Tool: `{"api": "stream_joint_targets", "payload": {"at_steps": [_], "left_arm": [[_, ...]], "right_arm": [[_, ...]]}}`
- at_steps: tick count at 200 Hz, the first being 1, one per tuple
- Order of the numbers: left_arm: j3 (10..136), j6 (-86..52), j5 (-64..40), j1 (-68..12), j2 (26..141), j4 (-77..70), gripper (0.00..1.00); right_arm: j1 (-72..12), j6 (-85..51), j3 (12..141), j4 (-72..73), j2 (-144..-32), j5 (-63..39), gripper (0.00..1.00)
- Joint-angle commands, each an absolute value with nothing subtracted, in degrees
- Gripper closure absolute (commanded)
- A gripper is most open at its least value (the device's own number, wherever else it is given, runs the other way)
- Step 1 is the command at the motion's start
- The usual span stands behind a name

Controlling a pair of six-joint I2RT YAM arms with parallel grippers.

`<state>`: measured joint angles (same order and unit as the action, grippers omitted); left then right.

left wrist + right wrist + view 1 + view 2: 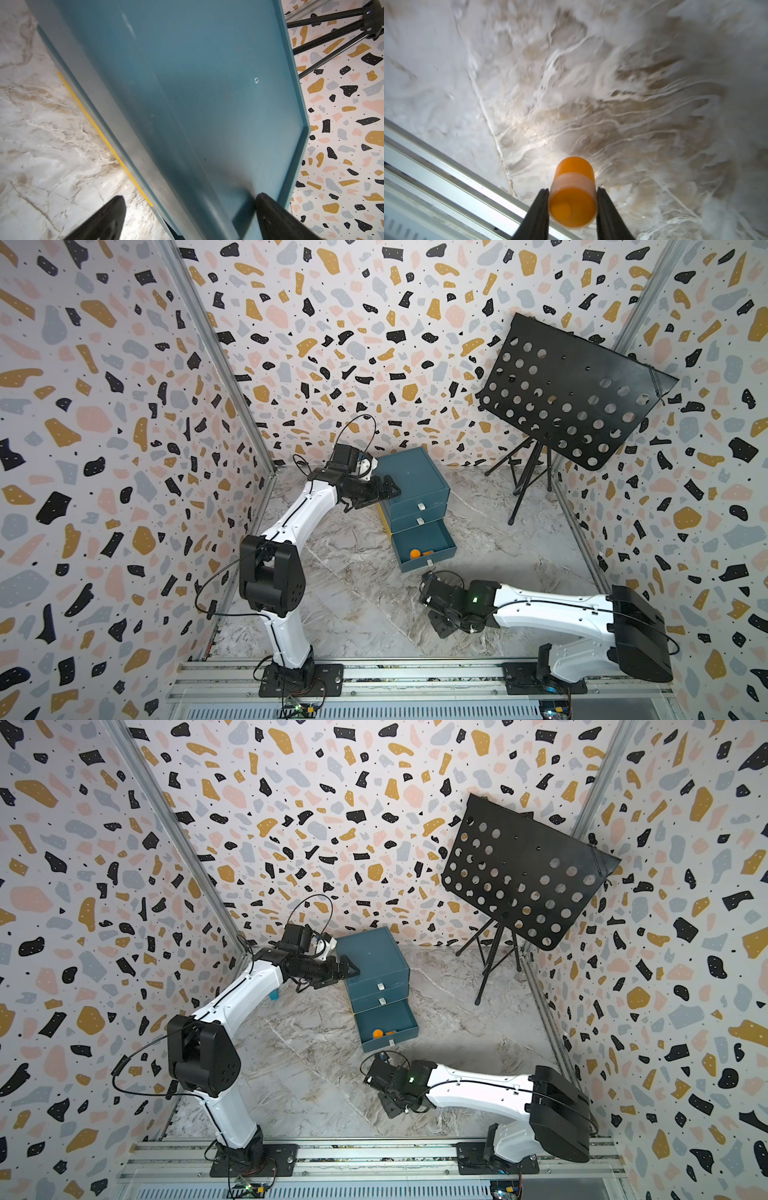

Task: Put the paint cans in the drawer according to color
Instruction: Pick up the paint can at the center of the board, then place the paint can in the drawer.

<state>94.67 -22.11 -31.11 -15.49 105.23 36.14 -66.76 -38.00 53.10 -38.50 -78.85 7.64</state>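
– Right end effector [572, 190] first: how do its jaws stand?
– Narrow. Both fingers [538, 212] press against the sides of an orange paint can [574, 172]. The can's clear base faces the wrist and its orange lid points away, toward the marble tabletop [654, 83].
– Is the can lifted?
– Cannot tell. It sits low over the tabletop, near the metal rail [446, 166].
– Where is the drawer from there?
– Just beyond that end effector, on the side away from the rail. In both top views the bottom drawer [440, 540] stands pulled out of the teal drawer box [415, 477], and another orange can [414, 553] lies inside it. The two drawers above look shut or nearly so.
– And the left end effector [192, 218]?
– Jaws spread wide, holding nothing. It straddles the box's top edge on the yellow-edged side. One finger [276, 218] is over the top and its partner is beside the wall, above the tabletop. Contact cannot be made out.
– Anything farther?
– A black music stand [573, 398], well beyond the box.
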Motion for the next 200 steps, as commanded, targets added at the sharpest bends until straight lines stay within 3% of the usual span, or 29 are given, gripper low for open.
{"api": "stream_joint_targets", "payload": {"at_steps": [1,58,165,190,200], "left_arm": [[94.5,-21.1,-28.7,-15.8,107.5,40.5,0.00],[94.5,-21.1,-29.0,-15.8,107.4,40.4,0.00],[94.6,-21.2,-28.9,-15.8,107.9,40.4,0.00],[94.6,-21.1,-28.9,-15.7,108.2,40.6,0.00],[94.6,-21.1,-28.9,-15.7,108.2,40.6,0.00]], "right_arm": [[-61.8,-34.3,57.6,-39.9,-74.9,10.2,0.79],[-45.4,-27.7,67.4,-35.6,-79.6,2.4,0.79],[-36.0,-22.3,74.2,-29.3,-93.8,3.0,0.81],[-35.8,-22.0,74.3,-28.8,-95.2,1.3,0.75],[-35.7,-22.0,73.7,-28.2,-95.3,0.6,0.65]]}}
